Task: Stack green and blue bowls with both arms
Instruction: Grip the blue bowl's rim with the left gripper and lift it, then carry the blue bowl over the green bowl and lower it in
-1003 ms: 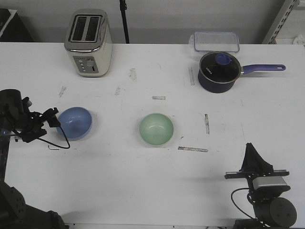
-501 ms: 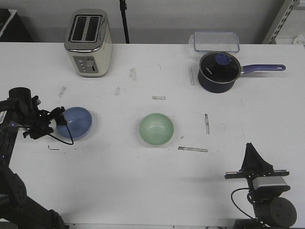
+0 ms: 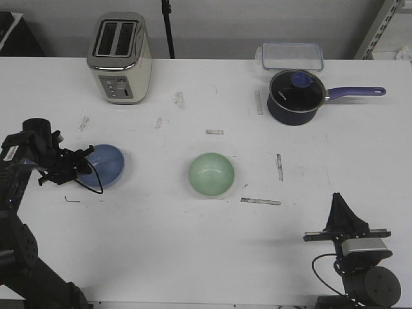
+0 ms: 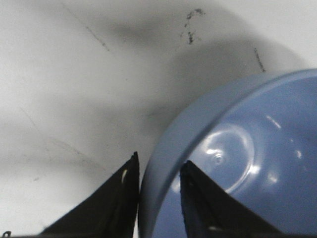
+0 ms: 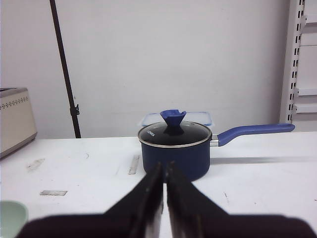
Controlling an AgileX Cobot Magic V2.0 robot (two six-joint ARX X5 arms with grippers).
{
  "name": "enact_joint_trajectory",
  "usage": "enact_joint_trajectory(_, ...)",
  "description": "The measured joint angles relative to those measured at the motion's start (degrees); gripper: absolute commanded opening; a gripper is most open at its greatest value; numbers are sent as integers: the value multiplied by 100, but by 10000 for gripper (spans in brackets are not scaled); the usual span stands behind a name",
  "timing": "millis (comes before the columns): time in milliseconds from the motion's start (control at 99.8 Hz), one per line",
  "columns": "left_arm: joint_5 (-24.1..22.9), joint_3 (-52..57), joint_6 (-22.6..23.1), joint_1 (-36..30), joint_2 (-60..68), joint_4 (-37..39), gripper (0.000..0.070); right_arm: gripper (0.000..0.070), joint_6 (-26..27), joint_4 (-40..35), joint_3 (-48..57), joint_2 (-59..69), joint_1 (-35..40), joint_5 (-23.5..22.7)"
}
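The blue bowl (image 3: 106, 164) sits on the white table at the left. My left gripper (image 3: 80, 166) is at its left rim. In the left wrist view my left gripper (image 4: 158, 171) straddles the rim of the blue bowl (image 4: 247, 163), one finger outside and one inside, closing on the wall. The green bowl (image 3: 211, 174) sits alone at the table's middle, and its edge shows in the right wrist view (image 5: 10, 215). My right gripper (image 3: 337, 201) is shut and empty at the front right, far from both bowls; in the right wrist view (image 5: 164, 166) it points at the saucepan.
A silver toaster (image 3: 120, 58) stands at the back left. A dark navy saucepan (image 3: 295, 96) with a lid and long handle stands at the back right, with a clear lidded container (image 3: 291, 55) behind it. A black cable hangs below my left gripper.
My left arm has swung down and right, bringing its gripper from beside the blue bowl onto the bowl's left rim. The right arm and the green bowl have not moved.
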Motion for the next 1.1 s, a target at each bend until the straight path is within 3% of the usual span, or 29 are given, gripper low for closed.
enact_joint_trajectory(60,-2,0,0,0,15,0,0,4,0,0,0,0,0,0)
enact_joint_trajectory(632,-7,42,-387,-516,-682,-181,1,4,0,0,0,0,0,0)
enact_joint_trajectory(822,-9,304,-505,-1303,-717,-420,1,4,0,0,0,0,0,0)
enact_joint_trajectory(1103,-2,664,-953,-2557,-699,2,1,4,0,0,0,0,0,0)
